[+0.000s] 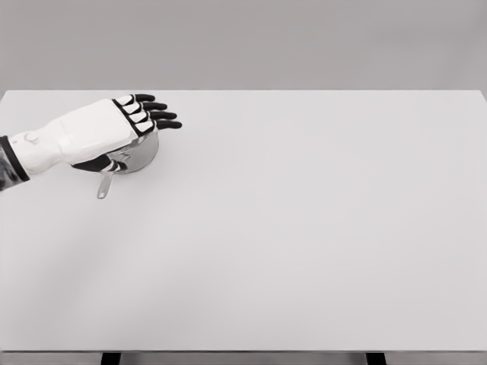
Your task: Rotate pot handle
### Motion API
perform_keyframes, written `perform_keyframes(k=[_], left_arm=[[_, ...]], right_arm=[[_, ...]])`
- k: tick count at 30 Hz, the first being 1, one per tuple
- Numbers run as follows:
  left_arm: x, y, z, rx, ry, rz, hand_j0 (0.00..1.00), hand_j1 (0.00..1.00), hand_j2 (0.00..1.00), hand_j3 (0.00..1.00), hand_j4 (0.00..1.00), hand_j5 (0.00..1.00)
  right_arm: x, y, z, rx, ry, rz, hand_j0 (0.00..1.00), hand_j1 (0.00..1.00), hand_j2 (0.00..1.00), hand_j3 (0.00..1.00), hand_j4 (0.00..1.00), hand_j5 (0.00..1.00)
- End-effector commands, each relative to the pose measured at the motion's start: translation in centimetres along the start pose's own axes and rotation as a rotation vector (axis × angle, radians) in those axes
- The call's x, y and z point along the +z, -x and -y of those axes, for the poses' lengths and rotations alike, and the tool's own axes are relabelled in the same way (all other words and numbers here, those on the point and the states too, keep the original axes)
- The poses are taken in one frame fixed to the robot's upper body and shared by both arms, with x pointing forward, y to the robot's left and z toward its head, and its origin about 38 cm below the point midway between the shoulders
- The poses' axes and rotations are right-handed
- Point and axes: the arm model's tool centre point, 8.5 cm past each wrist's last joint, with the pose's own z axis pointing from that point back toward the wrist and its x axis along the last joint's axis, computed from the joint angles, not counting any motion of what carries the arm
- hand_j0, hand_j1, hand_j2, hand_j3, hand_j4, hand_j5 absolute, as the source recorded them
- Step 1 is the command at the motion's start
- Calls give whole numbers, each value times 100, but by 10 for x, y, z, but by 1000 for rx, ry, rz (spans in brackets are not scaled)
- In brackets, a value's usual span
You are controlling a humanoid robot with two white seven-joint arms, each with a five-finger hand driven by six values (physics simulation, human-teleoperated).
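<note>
You see one pot [129,156] on the table [304,228], its one handle [105,185] pointing toward you. Your left hand [106,129] hovers above the pot, fingers [156,114] straight, apart, holding nothing.

Your left hand [114,129] covering most of the pot [141,152], its thumb showing below the palm, forearm cut at the left edge, handle [105,185] tip blurred.
</note>
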Motion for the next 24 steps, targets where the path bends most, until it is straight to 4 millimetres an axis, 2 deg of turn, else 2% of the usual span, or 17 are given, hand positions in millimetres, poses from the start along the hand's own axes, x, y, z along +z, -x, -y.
perform_keyframes(k=[1,7,17,19,22,24], left_arm=[[-2,-1,4,14,6,7,100,100,100,100,100,100],[-10,-6,9,26,20,35,100,100,100,100,100,100],[-10,-6,10,19,31,33,100,100,100,100,100,100],[-19,-12,21,17,72,55,100,100,100,100,100,100],[-26,-15,26,22,85,73,100,100,100,100,100,100],[-26,-6,37,43,116,48,100,100,100,100,100,100]], right_arm=[[0,0,0,0,0,0,100,100,100,100,100,100],[0,0,0,0,0,0,100,100,100,100,100,100],[0,0,0,0,0,0,100,100,100,100,100,100],[0,0,0,0,0,0,100,100,100,100,100,100],[0,0,0,0,0,0,100,100,100,100,100,100],[0,0,0,0,0,0,100,100,100,100,100,100]])
